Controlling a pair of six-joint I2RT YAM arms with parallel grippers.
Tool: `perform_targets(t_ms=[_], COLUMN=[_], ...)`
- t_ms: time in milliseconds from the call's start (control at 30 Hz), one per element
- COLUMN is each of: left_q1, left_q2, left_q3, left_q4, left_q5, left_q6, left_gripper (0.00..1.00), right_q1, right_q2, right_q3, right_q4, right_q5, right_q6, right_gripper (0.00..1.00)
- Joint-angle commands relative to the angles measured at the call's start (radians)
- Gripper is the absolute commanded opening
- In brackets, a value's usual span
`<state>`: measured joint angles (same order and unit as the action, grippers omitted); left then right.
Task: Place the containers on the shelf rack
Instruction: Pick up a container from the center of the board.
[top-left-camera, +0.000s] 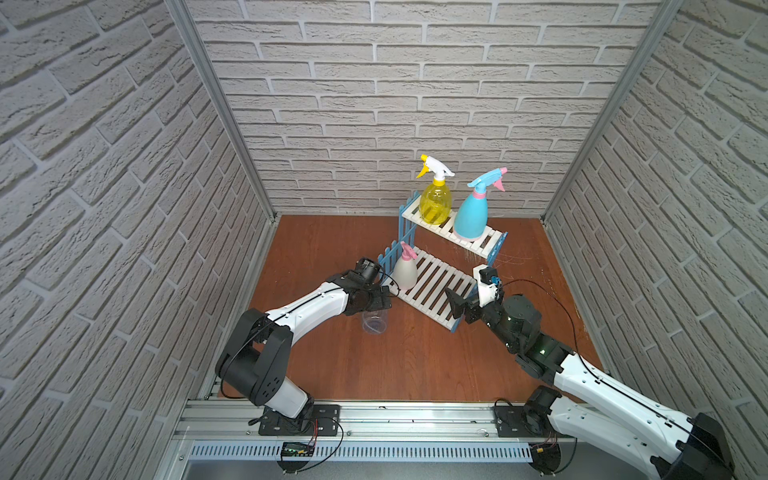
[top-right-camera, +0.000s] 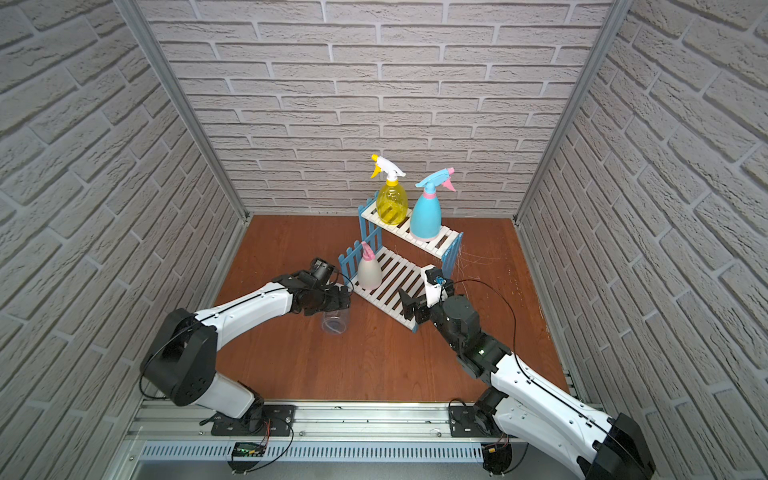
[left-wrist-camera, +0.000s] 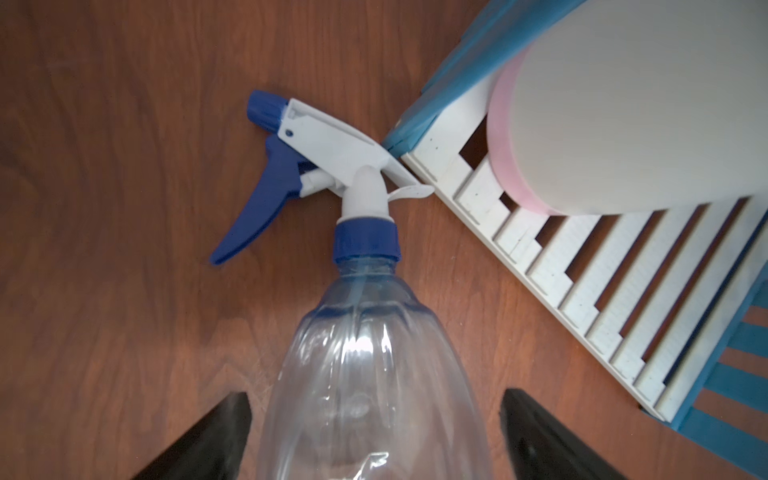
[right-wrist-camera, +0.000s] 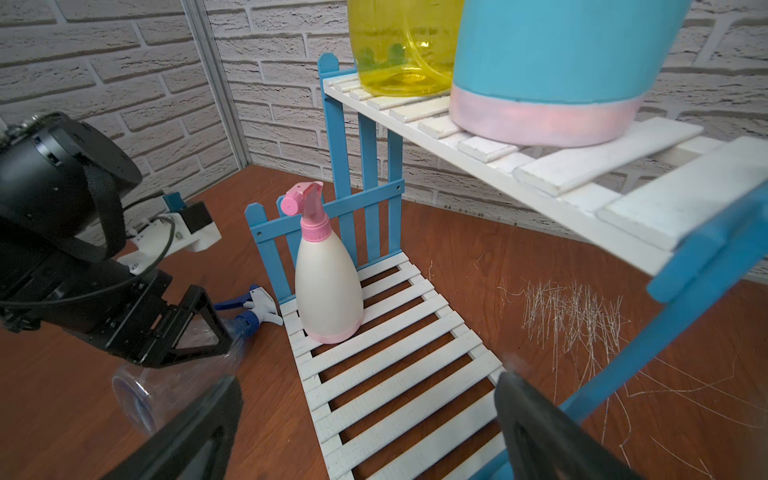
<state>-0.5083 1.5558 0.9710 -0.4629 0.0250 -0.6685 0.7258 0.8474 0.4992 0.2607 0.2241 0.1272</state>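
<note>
Clear bottle (left-wrist-camera: 365, 374) lies on side, neck twd rack (left-wrist-camera: 515, 239).

Pale grey brick-pattern walls (top-left-camera: 374, 104) on three sides — reddish wood-grain floor (top-left-camera: 415, 365), aluminium corner posts (top-left-camera: 225, 112).

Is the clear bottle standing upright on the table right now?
No, the clear bottle lies on its side on the table, beside the shelf rack.

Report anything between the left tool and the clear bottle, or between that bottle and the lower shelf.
Nothing between them: the left tool straddles the clear bottle. On the lower shelf, the cream-white bottle occupies the end nearest it, and the right tool hangs at the opposite end.
</note>
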Motion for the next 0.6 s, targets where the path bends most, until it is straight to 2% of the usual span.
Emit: perform_targets(t_ms=[0, 467, 567], left_q1=[-0.016, -0.046, -0.047], left_q2=[0.031, 0.027, 0.010], left_q3=[-0.016, -0.084, -0.096], left_q4=[0.013, 0.036, 0.045], left_q5=[0.024, 0.030, 0.015], left_q6=[-0.017, -0.024, -0.016], left_gripper=[0.98, 0.98, 0.94], right_q1=[-0.012, -0.031, -0.034], right_q2=[0.011, -0.023, -0.013], right_q3=[-0.013, -0.019, -0.001], right_q4=[0.089, 0.088, 0.087], right_q5=[-0.027, -0.031, -0.032], right_q6=[0.040, 0.110, 0.122], right_gripper=[0.99, 0.99, 0.99])
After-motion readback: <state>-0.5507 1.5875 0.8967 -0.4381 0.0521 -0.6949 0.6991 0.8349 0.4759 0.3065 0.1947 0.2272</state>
